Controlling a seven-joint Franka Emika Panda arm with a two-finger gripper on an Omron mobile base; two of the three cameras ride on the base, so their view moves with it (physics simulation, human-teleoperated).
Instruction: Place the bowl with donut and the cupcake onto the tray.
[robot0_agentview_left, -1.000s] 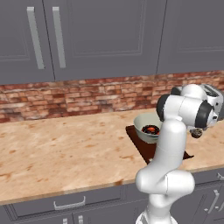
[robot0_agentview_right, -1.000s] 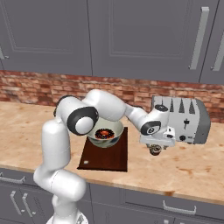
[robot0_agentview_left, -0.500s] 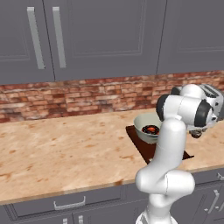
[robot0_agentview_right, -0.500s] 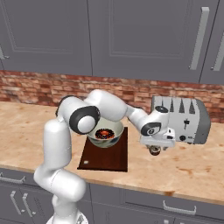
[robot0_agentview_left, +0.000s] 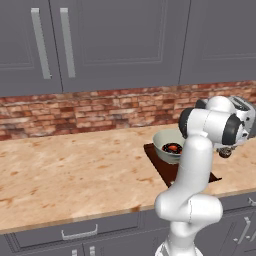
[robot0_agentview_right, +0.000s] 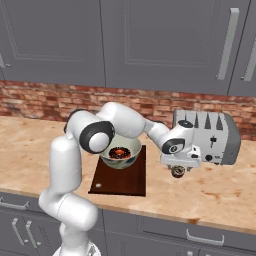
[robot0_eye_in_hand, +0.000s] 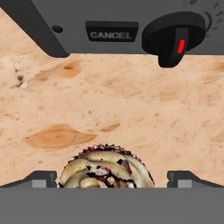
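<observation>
End effector (robot0_agentview_right: 177, 171) is wide open over the cupcake (robot0_eye_in_hand: 106, 168), fingers either side, gripping nothing as far as I can see. Toaster (robot0_agentview_right: 212, 137) sits right behind it. Bowl (robot0_agentview_right: 120, 153) with donut (robot0_agentview_right: 119, 152) is on the tray (robot0_agentview_right: 121, 178) beside it.

counter (robot0_agentview_right: 220, 192): beige stone | on it: tray (robot0_agentview_right: 122, 181), toaster (robot0_agentview_right: 220, 135), cupcake (robot0_eye_in_hand: 106, 171)

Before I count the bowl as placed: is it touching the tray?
Touching. In the right base view the bowl sits directly on the tray, its base meeting the dark board with no gap; the donut lies inside it.
</observation>
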